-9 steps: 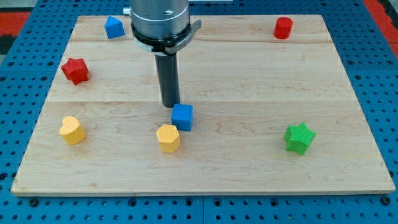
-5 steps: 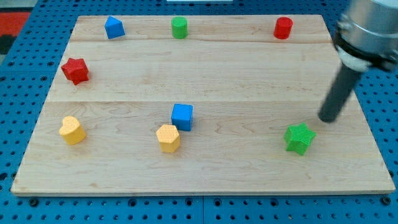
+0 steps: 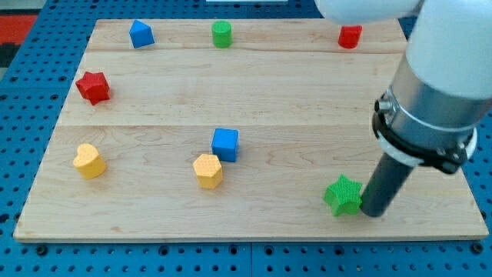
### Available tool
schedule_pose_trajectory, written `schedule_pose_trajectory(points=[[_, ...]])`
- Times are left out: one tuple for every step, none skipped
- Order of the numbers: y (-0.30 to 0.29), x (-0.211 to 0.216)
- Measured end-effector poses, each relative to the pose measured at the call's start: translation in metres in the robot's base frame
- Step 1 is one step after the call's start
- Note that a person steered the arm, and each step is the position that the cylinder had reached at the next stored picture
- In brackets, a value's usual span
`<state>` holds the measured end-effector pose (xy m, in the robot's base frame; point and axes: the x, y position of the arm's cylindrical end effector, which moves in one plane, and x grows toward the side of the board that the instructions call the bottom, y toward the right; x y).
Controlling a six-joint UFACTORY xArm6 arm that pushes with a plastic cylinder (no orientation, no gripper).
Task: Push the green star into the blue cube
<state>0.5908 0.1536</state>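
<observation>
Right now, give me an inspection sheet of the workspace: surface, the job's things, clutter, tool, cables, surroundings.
Surface: pale wooden board, flat.
Job's things: green star near the view's bottom right; blue cube near the middle, well apart from it, toward the view's left.
Clutter: yellow hexagon block just below the cube; yellow heart block; red star; second blue block, green cylinder and red cylinder along the view's top.
Tool: no gripper; my tip sits against the star's right side.
Cables: nothing seen.
Surroundings: blue perforated base around the board; red patch at the view's top left.
</observation>
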Motion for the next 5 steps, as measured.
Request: schedule_pose_trajectory(points=[[-0.043, 0.001], [-0.076, -0.022], [-0.06, -0.048], [-0.038, -0.085], [-0.087, -0.119]])
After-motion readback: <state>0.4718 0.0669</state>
